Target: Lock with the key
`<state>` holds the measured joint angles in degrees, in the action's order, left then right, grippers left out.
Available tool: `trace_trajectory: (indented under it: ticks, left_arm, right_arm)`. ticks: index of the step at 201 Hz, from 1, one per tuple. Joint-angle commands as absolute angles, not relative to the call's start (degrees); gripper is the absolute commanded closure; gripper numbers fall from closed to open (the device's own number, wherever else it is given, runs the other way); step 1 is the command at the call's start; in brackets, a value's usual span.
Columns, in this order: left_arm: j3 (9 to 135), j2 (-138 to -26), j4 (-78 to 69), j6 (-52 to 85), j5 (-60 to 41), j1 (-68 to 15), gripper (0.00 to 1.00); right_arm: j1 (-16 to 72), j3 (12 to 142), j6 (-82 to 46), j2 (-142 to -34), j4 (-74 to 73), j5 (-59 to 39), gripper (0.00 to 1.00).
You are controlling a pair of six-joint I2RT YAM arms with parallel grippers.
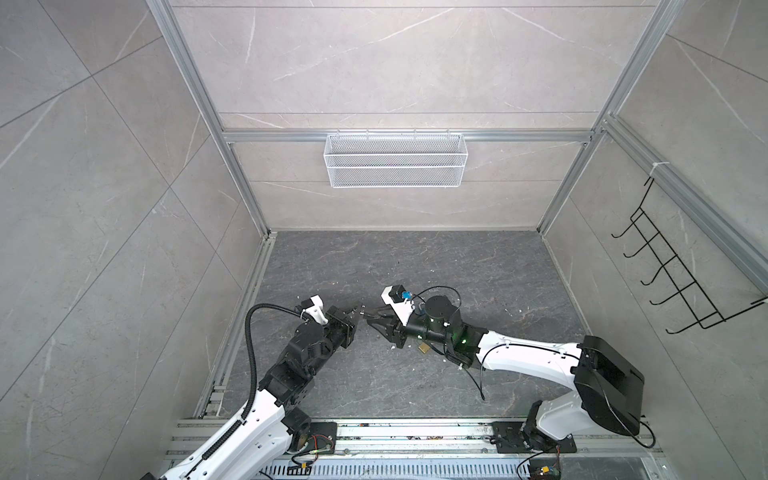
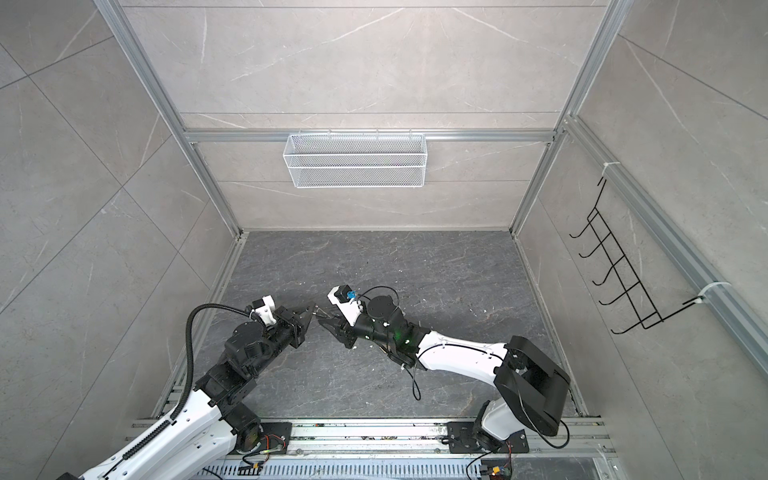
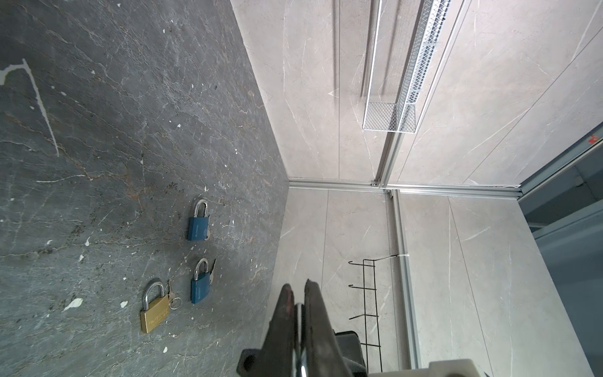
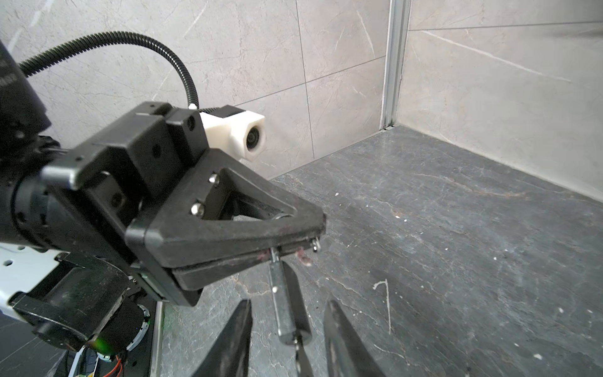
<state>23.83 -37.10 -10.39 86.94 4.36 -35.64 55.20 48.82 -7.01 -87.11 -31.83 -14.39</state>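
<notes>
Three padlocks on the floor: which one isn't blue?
The brass padlock, the one with a key ring beside its shackle; the other two have blue bodies.

Likely lab: aluminium-framed tiled enclosure (image 1: 270,136)

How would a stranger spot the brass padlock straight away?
On the dark stone floor, seen by the left wrist camera, three padlocks lie close together. The brass padlock lies beside one blue padlock, with keys at its shackle. It alone is gold-coloured; both neighbours are blue.
</notes>
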Motion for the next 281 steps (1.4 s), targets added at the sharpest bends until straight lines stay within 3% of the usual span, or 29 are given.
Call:
trace_trajectory:
  ticks: [1,41,71,98,115,123,152,170,184,206,241,281]
  left_arm:
    - [26.37,-37.08,-14.70,85.82,3.14,-35.51,1.00]
    - [26.46,-37.09,-15.31,85.11,2.42,-35.51,1.00]
    - [26.46,-36.78,-15.16,84.23,2.70,-35.51,1.00]
    - [26.67,-36.53,-13.10,81.93,3.75,-35.44,1.00]
    - [30.26,-35.71,-5.39,70.52,4.89,-34.75,0.70]
    - [33.13,-35.85,-0.90,64.70,5.82,-34.46,0.60]
    - [40.05,-38.41,7.15,42.92,10.97,-34.36,0.40]
    - [43.98,-42.31,9.02,27.39,10.04,-34.04,0.35]
    - [47.48,-46.95,11.30,18.88,4.59,-33.76,0.34]
    - [47.90,-52.51,7.33,16.98,-5.42,-33.42,0.33]
    - [40.51,-54.99,-10.47,18.34,-26.68,-31.63,0.34]
    - [40.08,-56.84,-14.48,16.01,-41.14,-29.73,0.37]
  right_arm:
    - [55.06,50.52,-8.65,-88.48,-34.27,-15.60,0.64]
    - [55.11,50.05,-8.89,-88.59,-35.52,-15.21,0.79]
    - [55.03,49.87,-9.07,-88.35,-35.79,-14.90,1.00]
    - [54.52,49.60,-11.09,-88.50,-35.43,-13.98,1.00]
    - [52.76,48.72,-15.08,-87.99,-36.22,-15.26,1.00]
    - [51.51,48.62,-17.70,-87.59,-35.65,-16.56,1.00]
    - [45.11,51.14,-29.08,-87.18,-27.53,-29.76,1.00]
    - [42.51,51.51,-35.10,-86.95,-22.94,-36.30,1.00]
    - [40.72,51.04,-39.31,-86.85,-21.50,-42.84,1.00]
    - [38.54,49.01,-44.65,-85.45,-21.74,-51.61,1.00]
    - [35.91,44.98,-44.58,-80.50,-17.01,-55.51,1.00]
    - [35.45,43.59,-44.74,-76.91,-14.56,-57.60,1.00]
